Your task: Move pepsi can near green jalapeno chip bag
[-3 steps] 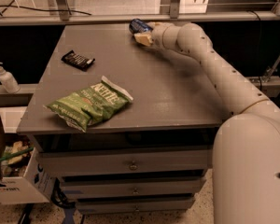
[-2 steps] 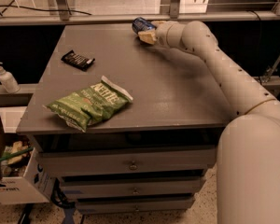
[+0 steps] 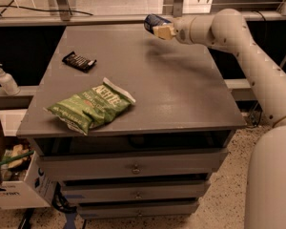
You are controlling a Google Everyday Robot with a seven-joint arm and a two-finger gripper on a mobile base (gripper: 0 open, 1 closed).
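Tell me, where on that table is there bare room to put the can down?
The hand holds the can over the table's far edge. The whole right half is bare, and so is the strip between the chip bag and the black packet. The front left corner, under the bag, is taken.

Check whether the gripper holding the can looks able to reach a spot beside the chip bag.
Probably yes. The gripper holds the can over the table's far edge, the surface toward the chip bag is bare, and the black packet lies off to the side.
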